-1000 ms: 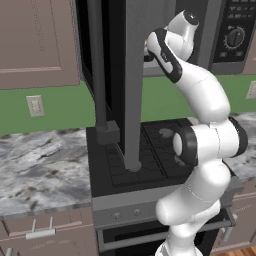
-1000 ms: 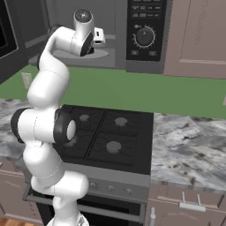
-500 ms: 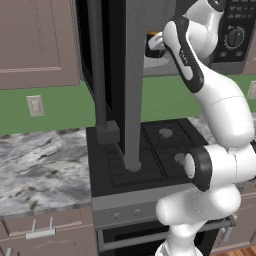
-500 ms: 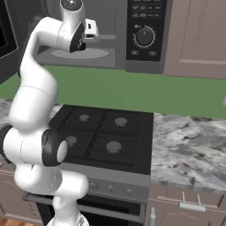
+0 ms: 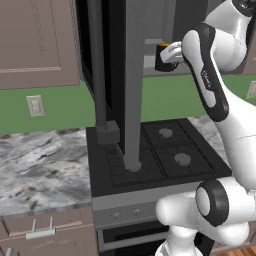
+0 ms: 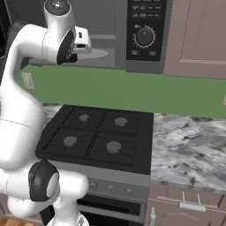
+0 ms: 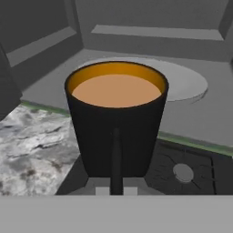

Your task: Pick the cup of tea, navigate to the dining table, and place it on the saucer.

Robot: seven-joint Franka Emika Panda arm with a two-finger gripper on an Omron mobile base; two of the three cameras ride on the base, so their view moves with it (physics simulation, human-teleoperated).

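The cup of tea is a black mug full of orange-brown liquid. It fills the middle of the hand view with its handle turned toward me. My gripper is shut on that handle. In the left base view the cup of tea hangs high at the mouth of the open microwave, with the gripper just to its right. From the right base view the gripper sits in front of the microwave opening, and the hand covers most of the cup. The dining table and the saucer are out of view.
The microwave cavity holds a grey turntable, and its dark door stands swung open. A black stove lies below. Marbled counter flanks it, and a dial panel is beside the cavity.
The arm's upper links have swung down and back. The hand has drawn back a little from the microwave opening with the cup still in its grip.
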